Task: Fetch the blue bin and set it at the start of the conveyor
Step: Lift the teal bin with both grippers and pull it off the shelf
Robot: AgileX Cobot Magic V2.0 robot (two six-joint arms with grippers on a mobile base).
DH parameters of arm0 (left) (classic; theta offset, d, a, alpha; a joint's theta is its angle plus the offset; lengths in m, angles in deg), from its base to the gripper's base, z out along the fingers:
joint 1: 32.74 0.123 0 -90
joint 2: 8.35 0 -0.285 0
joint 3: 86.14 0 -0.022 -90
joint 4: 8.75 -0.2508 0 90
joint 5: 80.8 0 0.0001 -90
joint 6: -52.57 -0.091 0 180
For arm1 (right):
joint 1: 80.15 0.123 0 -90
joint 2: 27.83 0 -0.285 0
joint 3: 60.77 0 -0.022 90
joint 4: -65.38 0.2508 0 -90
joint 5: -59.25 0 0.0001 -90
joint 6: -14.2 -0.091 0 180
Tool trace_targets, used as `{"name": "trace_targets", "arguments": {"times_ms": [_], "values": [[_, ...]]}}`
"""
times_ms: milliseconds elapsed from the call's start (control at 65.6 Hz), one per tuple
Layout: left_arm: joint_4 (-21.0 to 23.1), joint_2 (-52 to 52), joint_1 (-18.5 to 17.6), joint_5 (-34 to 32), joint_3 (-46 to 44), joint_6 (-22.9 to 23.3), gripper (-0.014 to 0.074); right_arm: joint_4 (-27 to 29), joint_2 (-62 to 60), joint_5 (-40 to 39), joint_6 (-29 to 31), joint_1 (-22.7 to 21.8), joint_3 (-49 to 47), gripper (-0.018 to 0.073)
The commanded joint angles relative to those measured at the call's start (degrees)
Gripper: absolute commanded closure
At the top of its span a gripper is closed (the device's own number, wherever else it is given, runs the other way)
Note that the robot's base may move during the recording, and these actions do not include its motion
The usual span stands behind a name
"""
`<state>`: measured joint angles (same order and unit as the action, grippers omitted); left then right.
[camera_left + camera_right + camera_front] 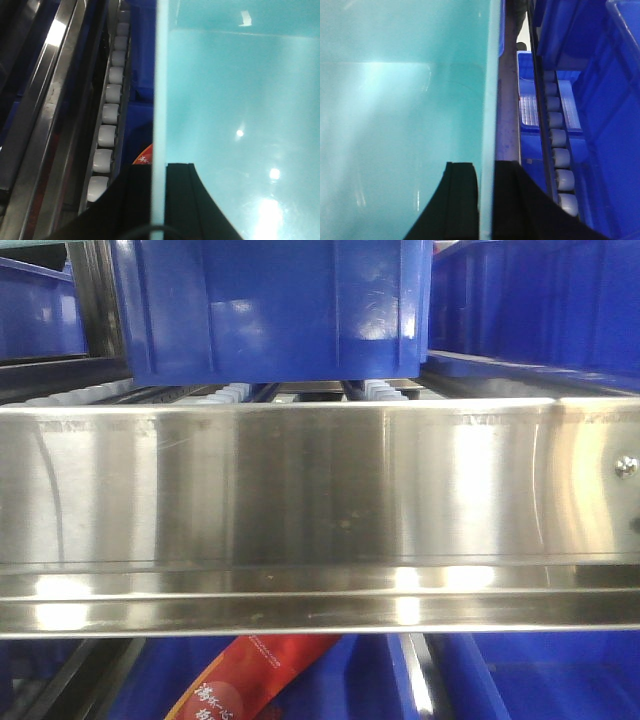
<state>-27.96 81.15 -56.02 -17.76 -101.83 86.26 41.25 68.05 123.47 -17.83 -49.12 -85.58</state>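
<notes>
The stainless shelf rail [320, 500] spans the front view from 9 to 3 o'clock, with a dark blue crate [270, 310] sitting above it at 12 o'clock. The blue bin [240, 100] shows only as a sliver at the top left edge of that view. It fills both wrist views instead: the 3 o'clock half for the left arm and the 9 o'clock half for the right arm. Its thin rim runs from 12 to 6 o'clock through each picture. A roller track [107, 120] of the rack lies just beside the bin at 9 o'clock in the left wrist view, and more dark blue crates crowd the 3 o'clock side of the right wrist view.

At 6 o'clock in its own view, the left tool [160, 169] is closed narrow on one bin wall, with one black finger inside the rim and one outside. The right tool [486, 167] pinches the opposite wall the same way. A red packet [240, 680] peeks out below the rail at 6 o'clock.

This looks like the fetch step, with the bin held on two sides among the shelves. The conveyor start is in no view. The next move probably calls for both arms to draw the bin out level and together, clear of rail, rollers and crates, before any carry to the belt
</notes>
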Motion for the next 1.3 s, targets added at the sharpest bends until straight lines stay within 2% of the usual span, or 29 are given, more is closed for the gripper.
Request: {"name": "trace_targets", "arguments": {"times_ms": [0,442,701,854,991,1189,1280], "values": [[-0.56,-0.71,-0.58,-2.08,-0.44,-0.59,0.0707,-0.81,-0.73,-2.11,0.6,0.18,-0.12,0.0713],[-0.92,-0.71,-0.58,-2.5,-0.44,-0.59,0.0707,-0.81,-0.73,-2.23,0.6,0.18,-0.12,0.0713],[-0.92,-0.71,-0.58,-2.5,-0.44,-0.59,0.0707,-0.81,-0.73,-5.66,0.6,0.18,-0.12,0.0713],[-0.92,-0.71,-0.58,-2.5,-0.44,-0.59,0.0707,-0.81,-0.73,-4.22,0.6,0.18,-0.12,0.0713],[-0.92,-0.71,-0.58,-2.5,-0.44,-0.59,0.0707,0.87,-0.73,-1.15,0.6,0.18,-0.12,0.0713],[-0.92,-0.71,-0.58,-2.5,-0.44,-0.59,0.0707,6.59,-0.73,0.26,0.6,0.18,-0.12,0.0713],[-0.92,-0.71,-0.58,-2.5,-0.44,-0.59,0.0707,7.26,-0.73,0.26,0.6,0.18,-0.12,0.0713]]}}
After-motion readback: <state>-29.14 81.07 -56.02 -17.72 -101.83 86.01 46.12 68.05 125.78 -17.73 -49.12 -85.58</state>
